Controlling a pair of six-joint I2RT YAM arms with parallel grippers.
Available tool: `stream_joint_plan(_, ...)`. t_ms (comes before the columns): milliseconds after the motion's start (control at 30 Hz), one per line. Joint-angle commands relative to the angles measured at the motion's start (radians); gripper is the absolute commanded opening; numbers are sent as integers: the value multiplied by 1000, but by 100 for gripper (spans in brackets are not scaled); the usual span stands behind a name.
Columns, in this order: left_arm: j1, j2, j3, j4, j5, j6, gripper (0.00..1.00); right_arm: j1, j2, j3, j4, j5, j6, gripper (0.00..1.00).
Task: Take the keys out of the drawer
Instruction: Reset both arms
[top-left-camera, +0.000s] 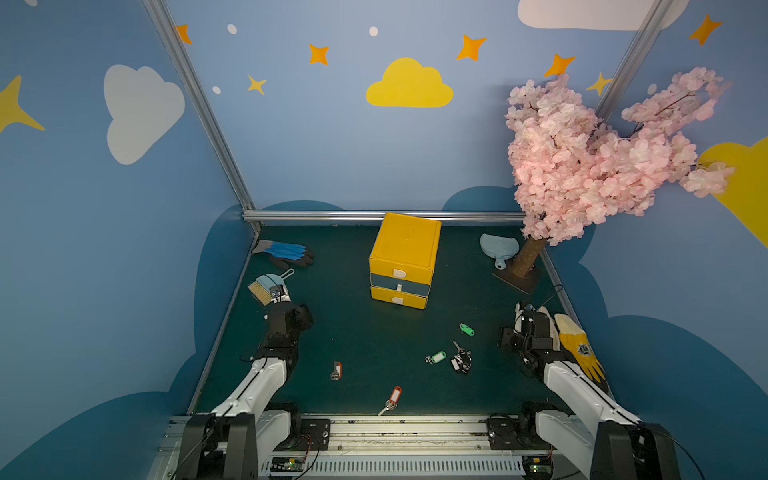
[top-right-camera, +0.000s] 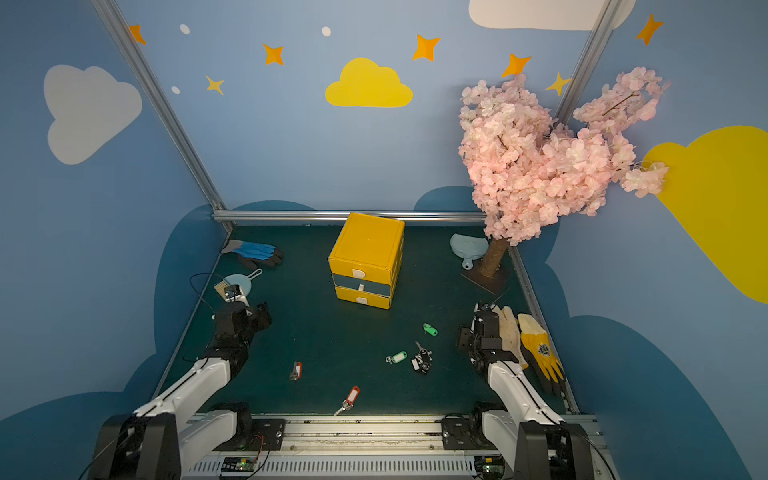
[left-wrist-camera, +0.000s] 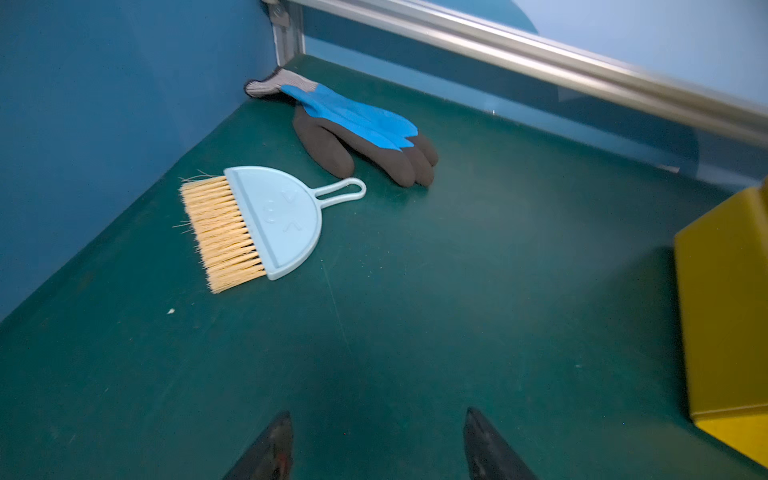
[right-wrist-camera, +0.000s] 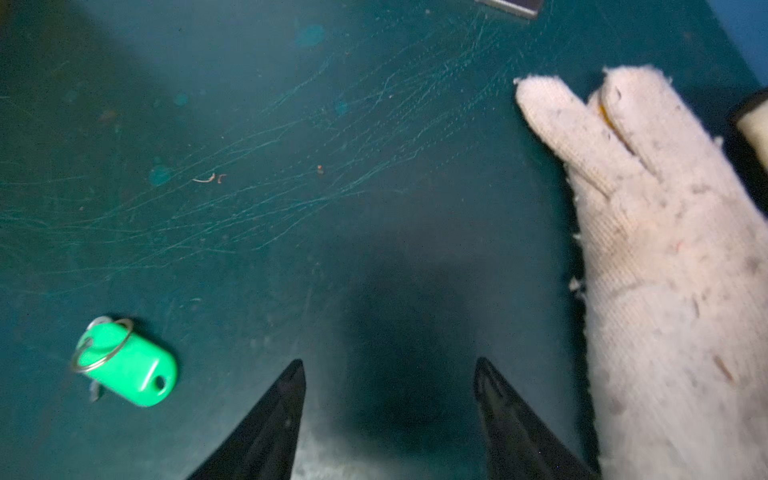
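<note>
Left gripper (left-wrist-camera: 376, 415): jaws spread, nothing between them, over bare mat (left-wrist-camera: 415, 332) short of the brush (left-wrist-camera: 249, 224). Right gripper (right-wrist-camera: 388, 365): jaws also apart and empty, sitting between a green-tag key (right-wrist-camera: 126, 365) and the white glove (right-wrist-camera: 665, 249). Keys (top-left-camera: 461, 360) lie scattered on open mat in front of the drawer unit (top-left-camera: 405, 257), within either arm's reach. All drawers look shut. Probably not done yet, with both arms out wide, clear of the keys.
</note>
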Motion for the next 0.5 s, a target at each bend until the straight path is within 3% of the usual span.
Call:
stream_joint_plan(0, 6, 108, 13, 196, 102, 90, 66, -28, 41, 18, 337, 5, -85, 67)
stream_joint_plan(100, 14, 193, 40, 298, 187, 82, 66, -39, 109, 9, 480, -34, -138, 68)
stream_joint_plan(200, 29, 273, 124, 237, 291, 158, 66, -44, 197, 17, 611, -116, -172, 69)
stream_joint_plan(267, 29, 298, 122, 294, 360, 226, 66, -44, 274, 41, 685, -213, -172, 69)
stream_joint_plan(400, 31, 375, 58, 485, 368, 248, 66, -40, 434, 68, 842, -443, -225, 69)
stream_joint_plan(467, 38, 444, 44, 583, 373, 238, 67, -45, 522, 52, 958, -418, -210, 69)
